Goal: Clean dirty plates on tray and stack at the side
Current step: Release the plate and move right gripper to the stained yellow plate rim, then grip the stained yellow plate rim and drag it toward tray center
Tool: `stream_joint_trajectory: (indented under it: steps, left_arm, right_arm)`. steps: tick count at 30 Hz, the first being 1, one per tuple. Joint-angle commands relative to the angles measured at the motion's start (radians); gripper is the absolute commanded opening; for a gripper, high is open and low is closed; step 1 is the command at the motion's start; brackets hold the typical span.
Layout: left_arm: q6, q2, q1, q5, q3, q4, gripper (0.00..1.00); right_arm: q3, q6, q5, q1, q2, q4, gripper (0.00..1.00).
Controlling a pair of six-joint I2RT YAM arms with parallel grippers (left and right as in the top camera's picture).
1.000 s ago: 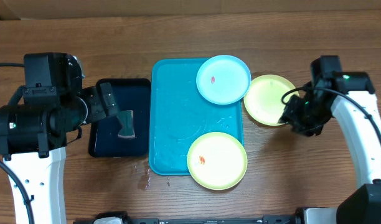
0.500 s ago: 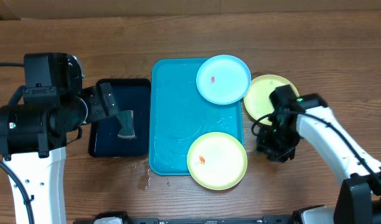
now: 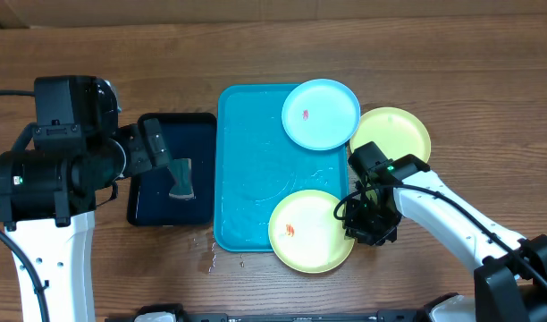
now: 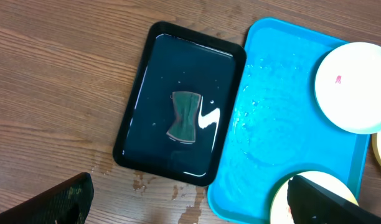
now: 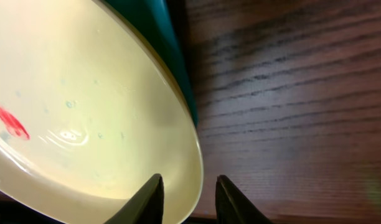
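Note:
The bright blue tray [image 3: 251,170] carries a light cyan plate [image 3: 320,114] at its far right corner and a yellow-green plate [image 3: 311,230] at its near right corner, each with a small red smear. A second yellow-green plate [image 3: 394,139] lies on the table right of the tray. My right gripper [image 3: 361,219] sits low at the near plate's right rim. In the right wrist view its jaws [image 5: 189,186] straddle that rim [image 5: 193,149], with a gap still showing at the outer finger. My left gripper [image 3: 153,152] hangs wide open above the black tray, holding nothing.
A smaller black tray [image 3: 139,206] left of the blue one holds water and a dark sponge [image 3: 181,179]. Water drops wet the wood near the blue tray's front left corner [image 3: 211,255]. The blue tray's floor is wet.
My right arm has swung from the side plate down and left to the near plate's right rim, and its jaws have narrowed. The left arm has not moved.

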Motion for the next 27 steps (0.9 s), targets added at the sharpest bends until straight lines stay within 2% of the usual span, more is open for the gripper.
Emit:
stream_joint_trajectory:
  steps: [1, 27]
  left_arm:
    - [-0.013, 0.003, -0.005, -0.010, 0.014, 0.000, 1.00]
    - [-0.013, 0.003, -0.005, -0.010, 0.014, 0.000, 1.00]
  right_arm:
    - [-0.005, 0.045, -0.005, 0.009, 0.003, -0.009, 0.29]
    - [-0.014, 0.190, 0.048, 0.084, 0.003, -0.009, 0.22]
